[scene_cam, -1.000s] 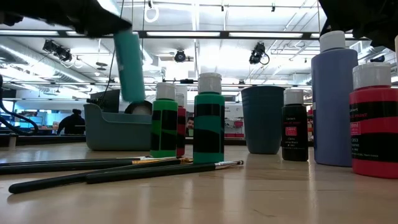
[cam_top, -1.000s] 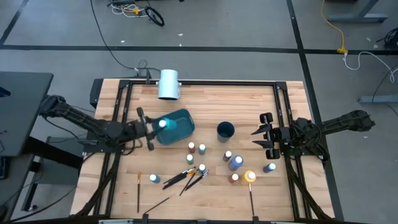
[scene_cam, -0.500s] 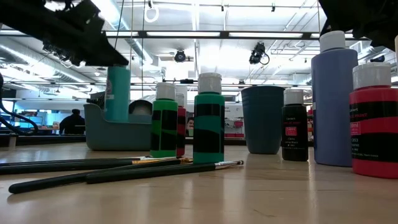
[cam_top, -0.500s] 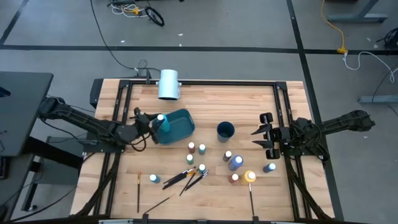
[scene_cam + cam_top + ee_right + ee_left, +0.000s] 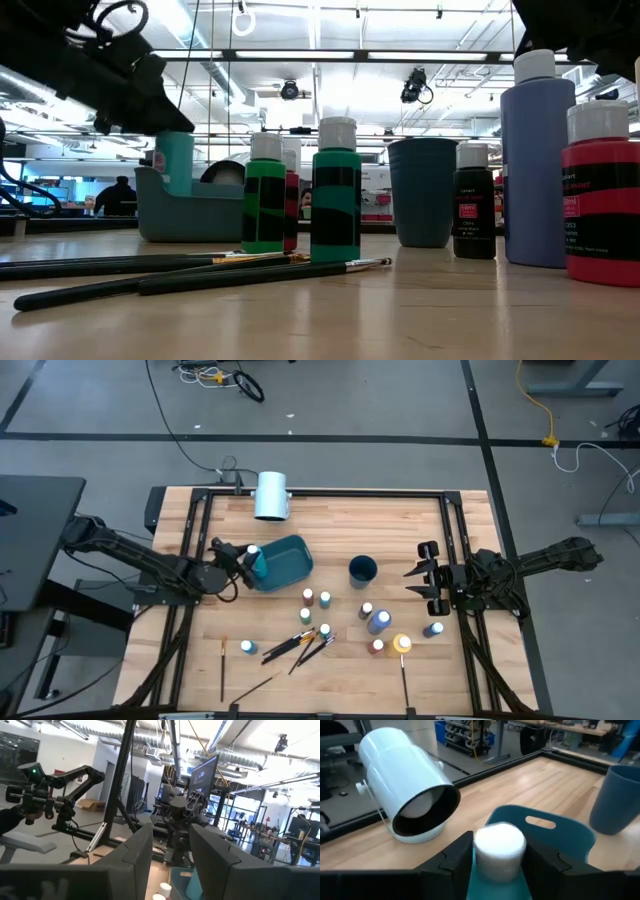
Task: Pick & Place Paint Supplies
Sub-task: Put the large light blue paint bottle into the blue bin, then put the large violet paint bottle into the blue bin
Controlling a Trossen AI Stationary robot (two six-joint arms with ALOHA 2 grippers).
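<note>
We see the left end effector point(image 5: 243, 559) at the left edge of the teal bin point(image 5: 283, 561), its fingers on either side of a white-capped teal bottle point(image 5: 253, 552) that stands upright inside the bin — from the wrist view the cap point(image 5: 499, 846) sits between the two fingers, but we cannot tell whether they are pressing on it or have let go. In the low view that teal bottle point(image 5: 174, 163) shows above the bin's near wall, under the dark arm.

The right end effector point(image 5: 421, 579) waits at the right side of the tabletop point(image 5: 400, 520), beside the frame rail; its fingers stand a little apart with nothing between them.

The rest of the paint supplies lie on the wood in front of the bin: a green bottle point(image 5: 264, 192) and a taller green bottle point(image 5: 335, 190) stand upright, a large blue bottle point(image 5: 379, 621) and a white-capped yellow one point(image 5: 401, 644) stand further right, and a cluster of brushes point(image 5: 297, 645) lies crossed near the middle. One brush point(image 5: 222, 669) lies apart at the lower left. A dark blue cup point(image 5: 362, 569) stands right of the bin — a large white cylinder point(image 5: 271, 495) lies at the far edge.
</note>
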